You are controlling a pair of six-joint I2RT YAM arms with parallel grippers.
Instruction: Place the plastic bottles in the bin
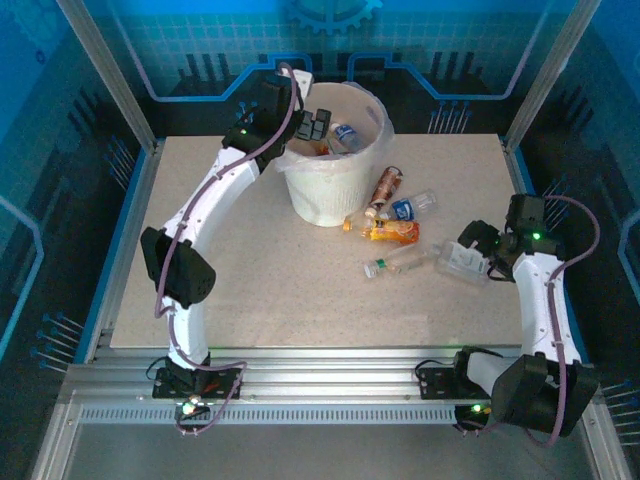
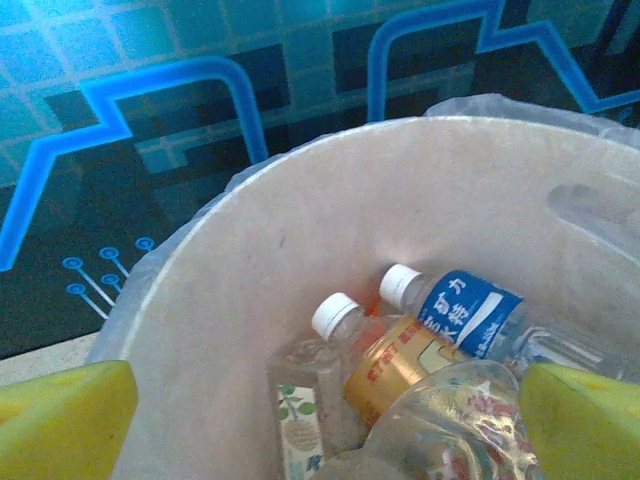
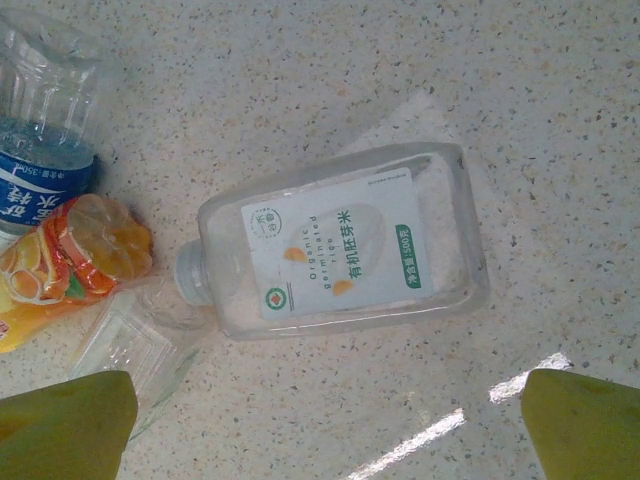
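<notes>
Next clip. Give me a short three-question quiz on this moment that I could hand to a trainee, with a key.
1. True or false: the left gripper is shut on a bottle above the bin.
2. What lies on the table beneath the open right gripper? A) a flat clear bottle with a white label B) a green can C) a red cup
3. What colour is the cap of the blue-labelled bottle inside the bin?

Key: 1 false, its jaws stand open and hold nothing; 2 A; 3 white.
</notes>
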